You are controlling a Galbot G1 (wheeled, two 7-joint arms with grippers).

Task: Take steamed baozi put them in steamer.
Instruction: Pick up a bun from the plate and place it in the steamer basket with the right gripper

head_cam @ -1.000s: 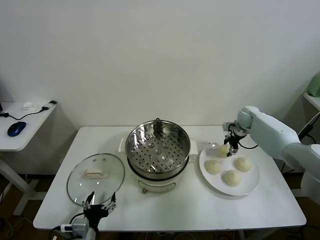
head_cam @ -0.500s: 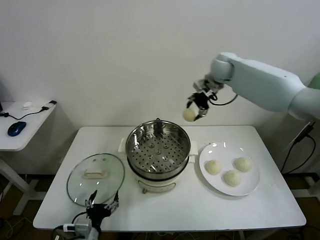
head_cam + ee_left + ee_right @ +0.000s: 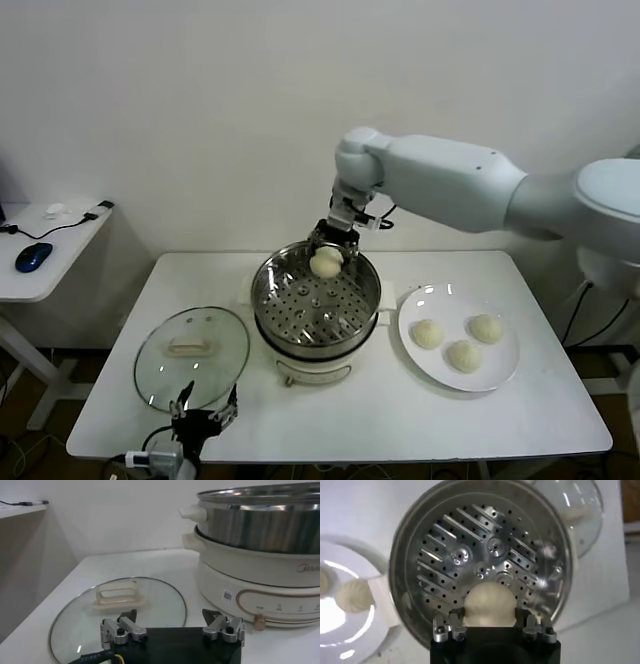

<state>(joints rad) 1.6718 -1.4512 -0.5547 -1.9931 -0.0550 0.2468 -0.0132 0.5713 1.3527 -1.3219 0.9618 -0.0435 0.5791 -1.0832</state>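
Head looks down; both wrist views share the steamer.

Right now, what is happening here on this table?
The right gripper holds one steamed baozi between its jaws above the steamer, over the back part of the perforated tray, not yet released. Three more baozi wait on the white plate beside the steamer. The glass lid lies flat on the table on the other side. The left gripper is parked at the table's front edge near the lid, jaws open and empty.
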